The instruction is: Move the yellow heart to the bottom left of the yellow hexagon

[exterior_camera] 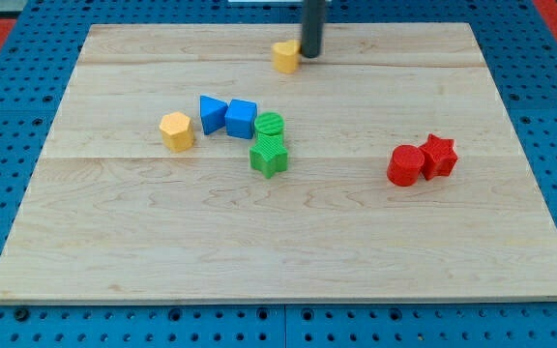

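The yellow heart [284, 56] lies near the view's top, a little left of centre. My tip [310, 55] stands right against its right side, touching or nearly touching it. The yellow hexagon [176, 130] lies well below and to the left of the heart, in the board's left half.
A blue triangle [212, 113] and a blue cube [241, 118] sit just right of the hexagon. A green cylinder [270, 125] and a green star [269, 155] follow to their right. A red cylinder [406, 165] and a red star [439, 155] sit at the right. The wooden board [85, 261] rests on a blue pegboard.
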